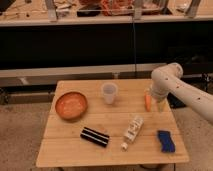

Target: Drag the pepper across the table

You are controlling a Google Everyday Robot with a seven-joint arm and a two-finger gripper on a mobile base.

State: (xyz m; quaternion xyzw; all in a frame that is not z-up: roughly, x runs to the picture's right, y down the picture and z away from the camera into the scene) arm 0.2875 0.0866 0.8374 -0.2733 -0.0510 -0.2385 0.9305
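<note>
The pepper is a small slim orange vegetable lying flat near the right edge of the light plank table. My gripper hangs down from the white arm, which comes in from the right. The gripper sits to the right of the pepper, well above the tabletop. It does not touch the pepper.
An orange bowl sits at the table's left. A translucent cup stands at the back middle. A white bottle lies front of centre, a black striped bar to its left and a blue object at the front right. A dark counter runs behind.
</note>
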